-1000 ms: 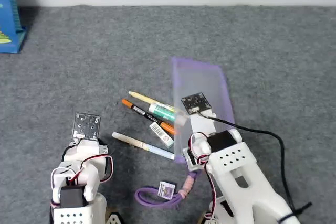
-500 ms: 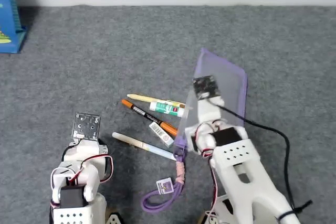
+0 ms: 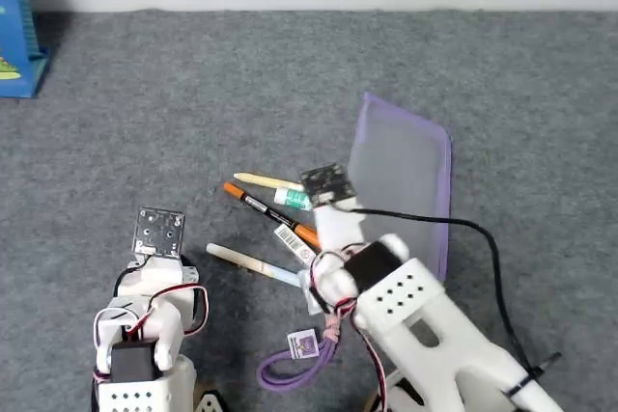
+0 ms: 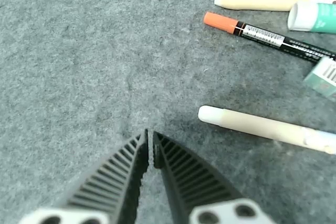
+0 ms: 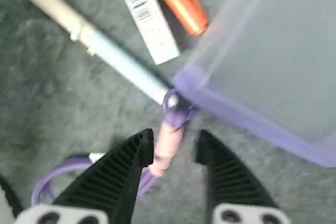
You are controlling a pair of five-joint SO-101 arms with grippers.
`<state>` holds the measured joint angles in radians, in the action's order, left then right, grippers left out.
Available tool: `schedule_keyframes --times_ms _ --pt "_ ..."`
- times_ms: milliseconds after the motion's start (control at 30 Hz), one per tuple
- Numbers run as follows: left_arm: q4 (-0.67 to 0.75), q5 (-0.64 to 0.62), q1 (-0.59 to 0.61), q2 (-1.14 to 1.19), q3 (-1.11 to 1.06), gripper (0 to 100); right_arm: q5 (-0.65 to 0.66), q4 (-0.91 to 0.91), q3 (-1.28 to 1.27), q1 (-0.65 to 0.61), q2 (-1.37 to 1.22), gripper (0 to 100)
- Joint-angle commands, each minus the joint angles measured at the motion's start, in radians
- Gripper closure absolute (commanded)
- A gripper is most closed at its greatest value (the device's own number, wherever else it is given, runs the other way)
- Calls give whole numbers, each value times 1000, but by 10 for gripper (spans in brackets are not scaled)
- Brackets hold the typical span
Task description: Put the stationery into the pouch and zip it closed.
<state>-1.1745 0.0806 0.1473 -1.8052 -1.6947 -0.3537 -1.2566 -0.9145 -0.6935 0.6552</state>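
From where I stand, the purple pouch (image 3: 401, 180) lies flat on the grey bench (image 3: 145, 94), angled so its near corner points at the scattered stationery, none of which is inside yet. The right end effector (image 5: 176, 139) hangs low over that corner with its jaws parted, one either side of the pink zipper pull (image 5: 167, 140) but not closed on it. I take this to be letting go of the zip after shifting the pouch, probably to open the mouth wider before anything goes in. The purple strap (image 3: 290, 366) trails off the pull in a loose loop toward the arms. The cream-and-blue pen (image 3: 256, 262) runs right up to the pouch corner, with the white barcoded stick (image 3: 294, 243) and orange marker (image 3: 270, 211) just beyond, then the glue stick (image 3: 293, 199) and cream pen (image 3: 263, 180). The left end effector (image 4: 150, 148) sits back near its base, jaws all but together and holding nothing, pointed at the pens, likely waiting its turn.
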Motion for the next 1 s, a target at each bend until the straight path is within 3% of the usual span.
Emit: schedule_keyframes --times_ms 0,767,967 --pt "-5 11 -2 -8 12 986 -60 -18 55 -71 -4 779" --pt "-5 11 -2 -8 12 986 -54 -4 -84 -91 -5 779" --pt "-5 11 -2 -8 12 986 -48 102 -163 -94 -5 779"
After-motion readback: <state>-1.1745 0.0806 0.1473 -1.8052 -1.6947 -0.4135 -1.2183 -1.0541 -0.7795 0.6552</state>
